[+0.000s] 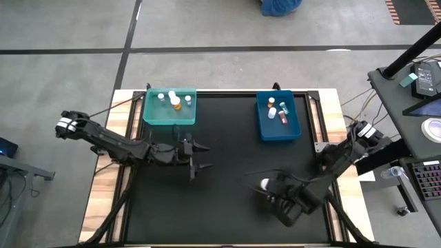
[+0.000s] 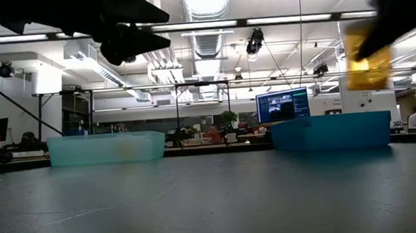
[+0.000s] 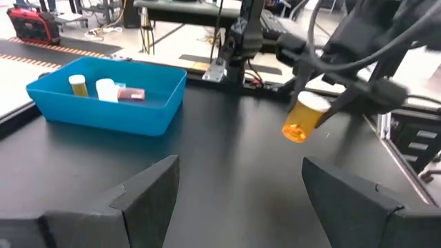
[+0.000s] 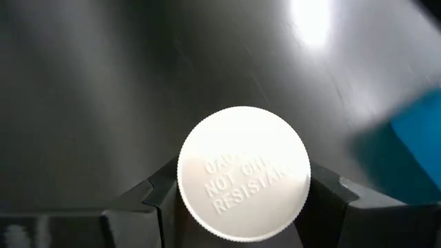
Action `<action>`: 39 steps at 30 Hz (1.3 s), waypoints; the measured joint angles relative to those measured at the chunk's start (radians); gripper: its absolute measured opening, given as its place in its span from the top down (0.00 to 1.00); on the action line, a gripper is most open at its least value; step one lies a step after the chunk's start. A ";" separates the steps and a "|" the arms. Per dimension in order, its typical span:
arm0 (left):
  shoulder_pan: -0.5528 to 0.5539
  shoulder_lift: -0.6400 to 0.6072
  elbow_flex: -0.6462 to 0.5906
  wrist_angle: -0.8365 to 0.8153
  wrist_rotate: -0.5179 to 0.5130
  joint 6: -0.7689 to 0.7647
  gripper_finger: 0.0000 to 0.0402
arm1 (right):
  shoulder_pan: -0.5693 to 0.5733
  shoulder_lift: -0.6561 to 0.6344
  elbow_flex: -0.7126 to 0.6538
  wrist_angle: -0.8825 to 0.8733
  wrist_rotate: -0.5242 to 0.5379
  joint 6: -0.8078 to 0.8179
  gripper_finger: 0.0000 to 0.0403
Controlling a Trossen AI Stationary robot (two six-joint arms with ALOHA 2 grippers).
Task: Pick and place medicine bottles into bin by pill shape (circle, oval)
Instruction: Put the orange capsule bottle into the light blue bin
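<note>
My right gripper (image 1: 267, 187) is shut on an amber bottle with a white cap (image 3: 303, 120), above the table's near right part. The cap (image 4: 243, 172) faces the right wrist camera. In the low view the bottle (image 2: 368, 60) hangs well above the table top. My left gripper (image 1: 202, 157) is open and empty over the table's middle left, its fingers (image 3: 148, 189) spread wide. Several bottles stand in the teal bin (image 1: 153, 114). Several more are in the blue bin (image 1: 267, 131), one of them lying on its side (image 3: 131, 94). My right gripper pinches the bottle at its cap end (image 4: 186, 200) between its two fingers, one on either side. The cap top points back at the wrist and the amber body (image 3: 295, 131) sticks out past the fingertips. The bottle is tilted, bottom end down, lifted clear of the table.
The teal bin (image 2: 104, 148) stands at the far left of the black mat, the blue bin (image 2: 332, 131) at the far right. Wooden table edges and frame rails flank the mat (image 1: 227, 207). A desk with equipment (image 1: 420, 83) stands to the right of the table.
</note>
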 joint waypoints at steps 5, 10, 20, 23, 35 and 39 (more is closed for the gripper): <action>0.000 0.016 0.000 -0.001 0.006 0.002 0.28 | -0.108 0.000 0.019 0.249 -0.012 -0.351 0.52; -0.003 0.016 0.000 -0.001 0.035 0.018 0.28 | -0.212 0.000 0.034 0.460 -0.074 -0.645 0.52; -0.032 0.016 0.000 -0.001 0.068 0.024 0.28 | -0.359 0.000 0.023 0.738 -0.196 -0.947 0.51; -0.043 0.018 0.000 0.000 0.072 0.024 0.28 | -0.385 0.000 0.017 0.797 -0.217 -0.983 0.51; -0.053 0.214 0.000 0.207 0.107 0.065 0.28 | -0.428 0.003 0.010 0.915 -0.295 -0.985 0.51; -0.053 0.276 0.002 0.333 0.150 0.103 0.28 | -0.428 0.003 0.010 0.915 -0.308 -0.983 0.51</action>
